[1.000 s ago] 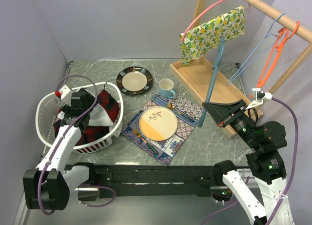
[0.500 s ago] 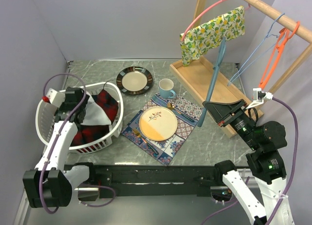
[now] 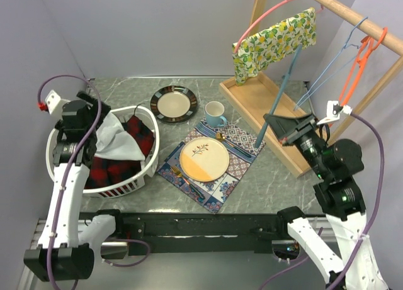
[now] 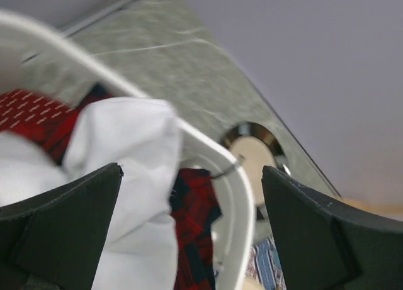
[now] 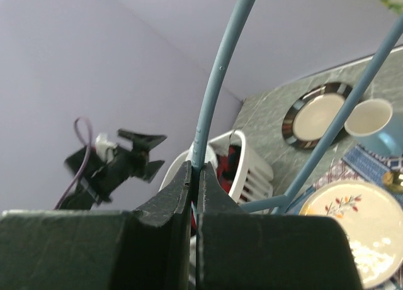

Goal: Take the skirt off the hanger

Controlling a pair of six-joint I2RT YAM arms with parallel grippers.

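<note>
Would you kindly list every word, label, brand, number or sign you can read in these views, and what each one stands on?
There is no readable text, number or brand in any view.
lemon-print cloth: fruit pattern only, no lettering.
cream plate: a twig drawing, no words.
patterned placemat: geometric motifs only.
blue hanger: bare, no label.

White arms (image 3: 63, 190), black left gripper (image 4: 192, 170) and right gripper (image 5: 194, 177), purple cables (image 3: 380, 167).
</note>
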